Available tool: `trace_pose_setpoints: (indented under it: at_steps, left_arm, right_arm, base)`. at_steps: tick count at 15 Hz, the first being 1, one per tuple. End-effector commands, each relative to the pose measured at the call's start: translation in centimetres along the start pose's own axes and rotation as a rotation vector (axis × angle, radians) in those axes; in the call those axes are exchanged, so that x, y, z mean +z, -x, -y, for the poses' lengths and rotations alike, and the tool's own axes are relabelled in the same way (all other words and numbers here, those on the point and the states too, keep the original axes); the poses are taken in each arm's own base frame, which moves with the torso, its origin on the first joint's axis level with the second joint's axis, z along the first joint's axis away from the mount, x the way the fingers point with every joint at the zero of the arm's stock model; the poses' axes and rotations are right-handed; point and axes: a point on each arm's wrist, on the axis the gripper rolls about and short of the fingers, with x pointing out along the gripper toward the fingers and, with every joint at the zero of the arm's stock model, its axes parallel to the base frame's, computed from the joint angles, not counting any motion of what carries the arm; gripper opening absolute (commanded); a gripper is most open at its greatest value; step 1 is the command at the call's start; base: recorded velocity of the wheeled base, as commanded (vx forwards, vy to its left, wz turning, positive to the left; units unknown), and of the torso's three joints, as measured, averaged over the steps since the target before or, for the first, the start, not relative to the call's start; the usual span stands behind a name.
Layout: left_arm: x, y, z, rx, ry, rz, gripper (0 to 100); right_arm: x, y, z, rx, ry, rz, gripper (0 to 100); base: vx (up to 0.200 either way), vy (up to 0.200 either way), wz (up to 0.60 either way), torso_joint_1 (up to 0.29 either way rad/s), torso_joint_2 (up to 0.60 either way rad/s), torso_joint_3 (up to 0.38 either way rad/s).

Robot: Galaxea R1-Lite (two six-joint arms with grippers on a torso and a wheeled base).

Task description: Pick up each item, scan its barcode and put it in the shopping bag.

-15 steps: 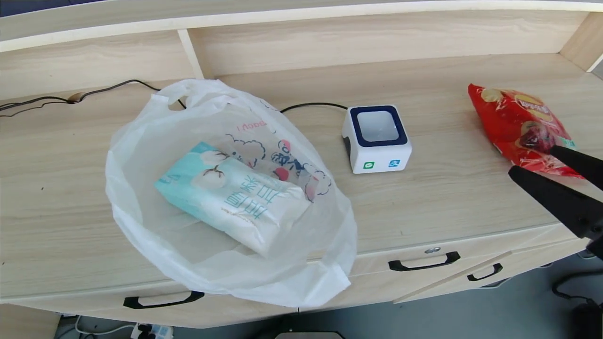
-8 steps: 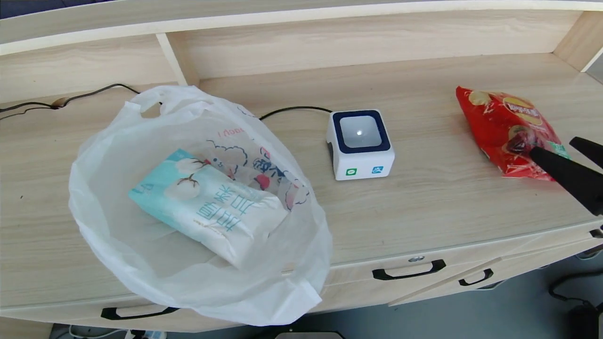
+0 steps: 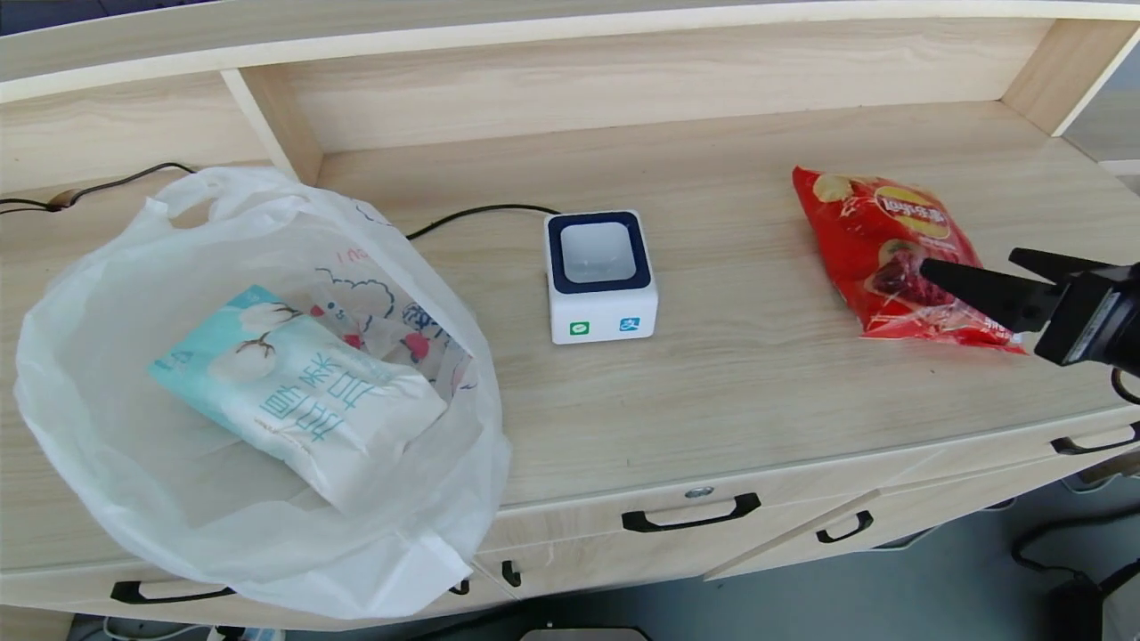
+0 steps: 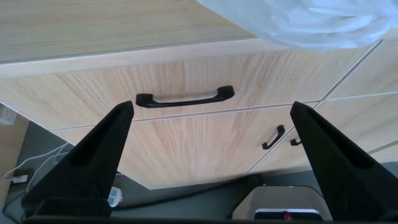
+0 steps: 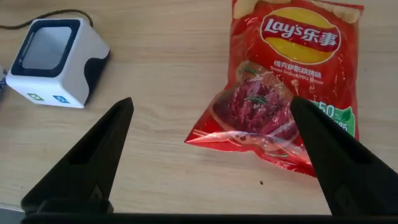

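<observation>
The right claw [image 3: 966,259] is out at the robot's right side, held flat and level. It is opened wide. The left claw [image 4: 211,106] hangs down low, and it is opened wide too.

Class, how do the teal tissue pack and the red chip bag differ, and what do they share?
The tissue pack is teal and white, the chip bag red. The tissue pack lies inside the shopping bag; the chip bag lies on the counter. Both lie flat.
</observation>
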Motion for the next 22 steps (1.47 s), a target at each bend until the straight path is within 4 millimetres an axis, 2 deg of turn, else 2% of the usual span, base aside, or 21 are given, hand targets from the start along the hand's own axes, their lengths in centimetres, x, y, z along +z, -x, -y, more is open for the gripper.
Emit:
trace_pose_setpoints:
  at_steps: [1,4,6,8,13,15,19,22]
  left_arm:
    - [0.0,0.0,0.0,0.001,0.000,-0.001,100]
    - [0.0,0.0,0.0,-0.001,0.000,-0.001,100]
    - [0.0,0.0,0.0,-0.001,0.000,-0.001,100]
    - [0.0,0.0,0.0,0.001,0.000,0.001,100]
    - [0.0,0.0,0.0,0.001,-0.003,0.001,100]
    - [0.0,0.0,0.0,-0.001,-0.003,0.001,100]
    - [0.0,0.0,0.0,0.001,-0.002,0.001,100]
    - [0.0,0.0,0.0,0.001,-0.003,0.002,100]
  right_arm:
    - [2.1,-3.0,1.9,0.009,-0.018,-0.138,100]
    - [3.3,-6.2,3.9,-0.006,0.020,-0.182,100]
    - [4.1,-8.4,6.8,-0.059,0.087,-0.194,100]
    - [4.1,-8.4,7.1,-0.032,0.077,-0.249,100]
    - [2.5,-8.9,9.8,-0.055,0.084,-0.304,100]
    - [2.3,-9.1,9.7,-0.048,0.082,-0.309,100]
    - [3.3,-9.3,8.3,-0.016,0.114,-0.256,100]
    - [2.1,-9.0,7.7,-0.018,0.106,-0.288,100]
  base:
    - [0.000,0.000,0.00,0.000,0.00,0.000]
    - [0.000,0.000,0.00,0.000,0.00,0.000]
    - [0.000,0.000,0.00,0.000,0.00,0.000]
    - [0.000,0.000,0.00,0.000,0.00,0.000]
    - [0.000,0.000,0.00,0.000,0.00,0.000]
    - [0.000,0.000,0.00,0.000,0.00,0.000]
    - [0.000,0.000,0.00,0.000,0.00,0.000]
    - [0.000,0.000,0.00,0.000,0.00,0.000]
